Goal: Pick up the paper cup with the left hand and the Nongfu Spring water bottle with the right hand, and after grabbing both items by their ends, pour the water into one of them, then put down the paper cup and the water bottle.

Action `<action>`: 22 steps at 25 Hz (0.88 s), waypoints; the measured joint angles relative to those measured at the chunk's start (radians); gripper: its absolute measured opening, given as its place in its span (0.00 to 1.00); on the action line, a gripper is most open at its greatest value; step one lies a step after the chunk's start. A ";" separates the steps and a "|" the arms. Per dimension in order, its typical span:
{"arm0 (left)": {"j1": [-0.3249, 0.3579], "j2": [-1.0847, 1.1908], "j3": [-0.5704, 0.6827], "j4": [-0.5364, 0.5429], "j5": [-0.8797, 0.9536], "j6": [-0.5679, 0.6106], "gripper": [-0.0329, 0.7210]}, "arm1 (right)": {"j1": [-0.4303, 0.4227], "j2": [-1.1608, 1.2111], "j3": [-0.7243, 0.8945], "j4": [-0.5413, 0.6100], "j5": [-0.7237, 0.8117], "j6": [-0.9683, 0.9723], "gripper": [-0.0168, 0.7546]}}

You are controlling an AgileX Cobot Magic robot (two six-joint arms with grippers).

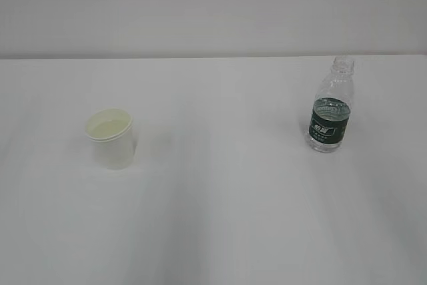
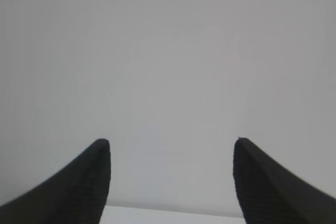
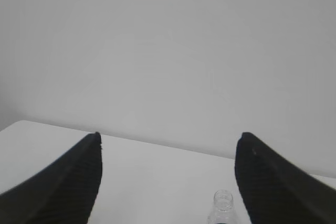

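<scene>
A white paper cup (image 1: 111, 140) stands upright on the left of the white table (image 1: 220, 205), its pale inside showing. On the right stands the uncapped Nongfu Spring water bottle (image 1: 329, 109), clear with a dark green label and water up to the label's top. Neither arm appears in the exterior view. My left gripper (image 2: 172, 141) is open, its black fingers framing only a grey wall and a strip of table; the cup is out of that view. My right gripper (image 3: 169, 136) is open above the table, and the bottle's open neck (image 3: 222, 207) shows low between its fingers, near the right one.
A plain pale wall (image 1: 213, 5) runs along the table's far edge. The bottle stands near the table's right side. Nothing else lies on the tabletop.
</scene>
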 joint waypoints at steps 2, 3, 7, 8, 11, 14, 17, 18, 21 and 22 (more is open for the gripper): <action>0.000 -0.023 -0.001 0.018 0.056 0.000 0.74 | 0.000 0.000 -0.028 -0.002 0.032 0.000 0.79; 0.000 -0.034 -0.002 0.024 0.088 0.000 0.74 | 0.000 0.000 -0.044 -0.002 0.049 0.000 0.79; 0.000 -0.064 -0.007 0.037 0.203 0.000 0.74 | 0.000 0.000 -0.098 -0.002 0.109 0.000 0.79; 0.000 -0.069 -0.007 0.037 0.222 0.007 0.73 | 0.000 0.000 -0.109 -0.002 0.124 0.000 0.79; 0.000 -0.073 -0.007 0.008 0.255 0.073 0.70 | 0.000 -0.002 -0.146 -0.014 0.177 0.000 0.79; 0.000 -0.073 -0.007 -0.113 0.285 0.220 0.69 | 0.000 -0.002 -0.173 -0.029 0.212 0.000 0.79; 0.000 -0.073 -0.009 -0.256 0.343 0.370 0.69 | 0.000 -0.002 -0.190 -0.034 0.223 0.000 0.79; 0.000 -0.074 -0.015 -0.290 0.360 0.409 0.69 | 0.000 -0.002 -0.196 -0.035 0.229 0.000 0.79; 0.000 -0.084 -0.045 -0.371 0.410 0.488 0.69 | 0.000 -0.002 -0.218 -0.035 0.255 0.000 0.79; 0.000 -0.087 -0.062 -0.391 0.425 0.509 0.69 | 0.000 -0.002 -0.223 -0.035 0.262 0.000 0.79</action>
